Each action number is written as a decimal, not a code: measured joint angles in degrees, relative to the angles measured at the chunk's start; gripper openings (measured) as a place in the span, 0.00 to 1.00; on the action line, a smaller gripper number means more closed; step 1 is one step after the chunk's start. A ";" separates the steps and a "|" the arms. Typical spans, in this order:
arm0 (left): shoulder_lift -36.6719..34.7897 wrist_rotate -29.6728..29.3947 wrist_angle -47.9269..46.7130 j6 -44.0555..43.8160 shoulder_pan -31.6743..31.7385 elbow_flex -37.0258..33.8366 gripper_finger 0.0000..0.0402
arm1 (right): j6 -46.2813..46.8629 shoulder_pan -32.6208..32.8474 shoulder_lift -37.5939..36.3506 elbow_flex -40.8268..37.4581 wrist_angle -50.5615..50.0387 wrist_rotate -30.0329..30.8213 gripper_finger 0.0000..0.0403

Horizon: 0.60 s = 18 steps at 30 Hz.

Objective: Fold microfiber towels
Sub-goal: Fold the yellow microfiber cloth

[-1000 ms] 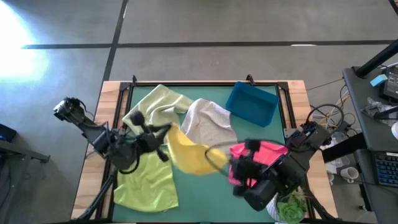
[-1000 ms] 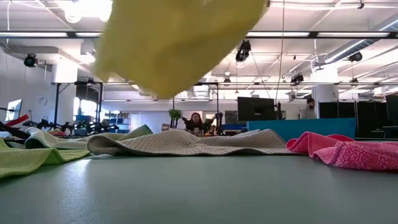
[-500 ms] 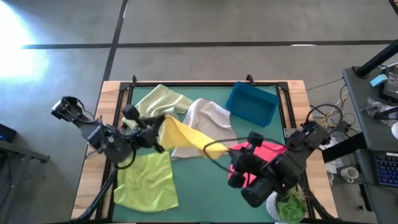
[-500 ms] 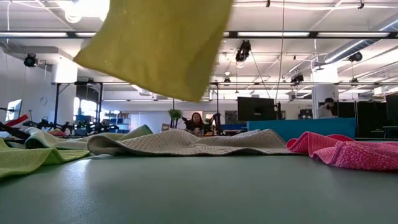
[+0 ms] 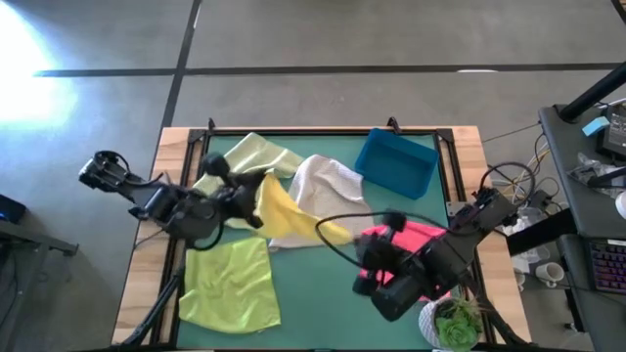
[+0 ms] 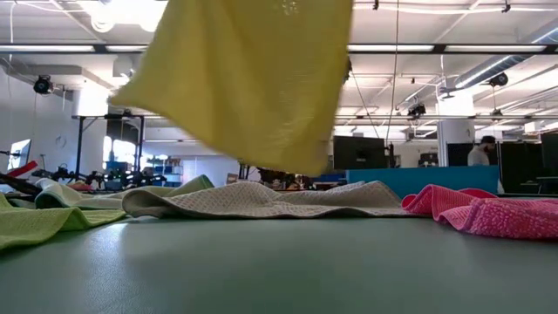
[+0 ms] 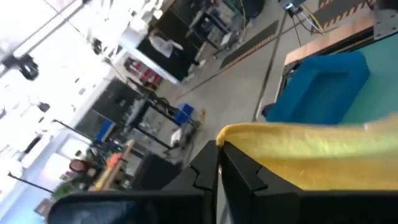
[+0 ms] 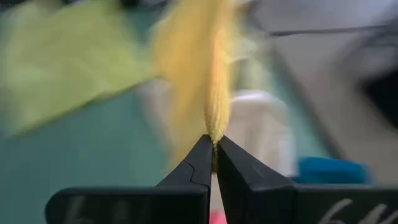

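Observation:
The yellow towel [image 5: 293, 213] hangs in the air over the table's middle, stretched between my two grippers. In the low view the yellow towel [image 6: 253, 78] hangs clear of the table. My left gripper [image 5: 256, 198] is shut on its left end and my right gripper [image 5: 354, 242] on its right end. Flat on the table lie the pale green towel [image 5: 249, 156], the light grey towel [image 5: 328, 191], the lime green towel [image 5: 230, 284] and the hot pink towel [image 5: 421, 238], which is partly under my right arm. My left gripper [image 7: 219, 163] pinches the yellow towel's corner [image 7: 229, 134] between its two fingers, coming nearly level from the table's left side. The cloth runs away from the fingers, lifted clear. My right gripper [image 8: 214, 152] pinches a bunched edge [image 8: 215, 127] of the yellow towel between its fingertips, slanting down from the table's right near side. The cloth stretches away from the tips, clear of the table.
A blue bin [image 5: 396, 161] stands at the far right of the green mat. A potted plant [image 5: 455, 323] sits at the near right corner. Bare mat [image 5: 323, 303] shows in the near middle.
My left gripper has gone toward the far edge and rolled about its own line, taking its end of the yellow towel along. The towel, sagging a second ago, is now drawn out between the two grippers. Its loose edge hangs lower in the low view.

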 joint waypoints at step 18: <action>0.45 10.17 -0.05 -10.99 -0.77 -0.57 0.00 | 0.13 -1.95 -0.92 -0.66 -8.21 11.70 0.02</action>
